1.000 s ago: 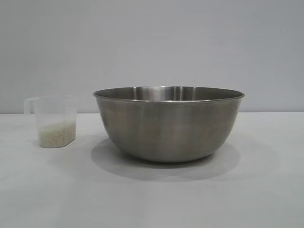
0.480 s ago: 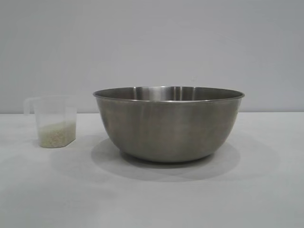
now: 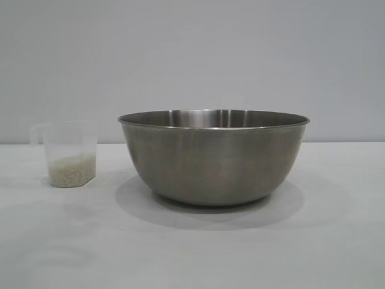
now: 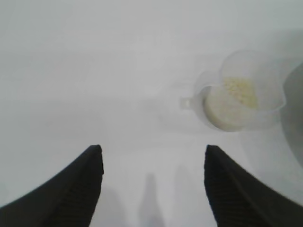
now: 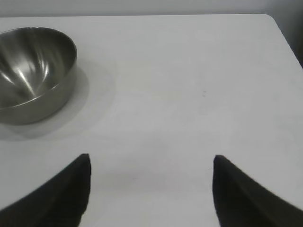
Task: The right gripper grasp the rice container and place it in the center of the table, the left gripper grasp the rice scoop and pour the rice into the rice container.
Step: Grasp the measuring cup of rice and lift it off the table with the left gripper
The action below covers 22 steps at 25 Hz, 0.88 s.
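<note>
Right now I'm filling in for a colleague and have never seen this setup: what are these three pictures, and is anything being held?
It is a two-armed table robot. One picture looks from outside across the white table: a steel bowl stands mid-table, a clear plastic scoop with rice beside it. The other two come from cameras on the wrists; the black shapes are claw fingers. The left gripper is open above the table near the scoop, holding nothing. The right gripper is open and empty too, away from the bowl. Neither arm shows in the outside view.
</note>
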Each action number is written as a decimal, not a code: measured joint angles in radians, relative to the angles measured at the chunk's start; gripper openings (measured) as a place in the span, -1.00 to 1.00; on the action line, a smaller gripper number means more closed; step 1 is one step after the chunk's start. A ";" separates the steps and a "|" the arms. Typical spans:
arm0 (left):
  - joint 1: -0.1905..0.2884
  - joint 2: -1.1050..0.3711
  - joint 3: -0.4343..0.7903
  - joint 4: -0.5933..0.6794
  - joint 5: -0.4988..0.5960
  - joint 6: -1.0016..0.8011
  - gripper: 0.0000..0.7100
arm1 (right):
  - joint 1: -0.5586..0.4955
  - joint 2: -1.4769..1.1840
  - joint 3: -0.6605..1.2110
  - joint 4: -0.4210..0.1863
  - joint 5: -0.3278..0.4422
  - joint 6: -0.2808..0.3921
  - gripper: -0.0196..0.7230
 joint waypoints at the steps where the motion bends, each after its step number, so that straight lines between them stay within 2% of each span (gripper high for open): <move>1: -0.027 0.000 0.024 0.000 -0.042 0.000 0.10 | 0.000 0.000 0.000 0.000 0.000 0.000 0.28; 2: -0.027 0.000 0.024 0.000 -0.042 0.000 0.10 | 0.000 0.000 0.000 0.000 0.000 0.000 0.28; 5: -0.109 0.000 0.088 0.000 -0.170 0.000 0.10 | 0.000 0.000 0.000 0.000 0.000 0.000 0.28; 8: -0.153 -0.001 0.153 0.000 -0.301 0.000 0.10 | 0.000 0.000 0.000 0.000 0.000 0.000 0.28; 13: -0.159 0.033 0.242 0.000 -0.573 0.000 0.10 | 0.000 0.000 0.000 0.000 0.000 0.000 0.28; 22: -0.159 0.271 0.252 0.073 -0.836 -0.056 0.10 | 0.000 0.000 0.000 0.000 0.000 0.000 0.28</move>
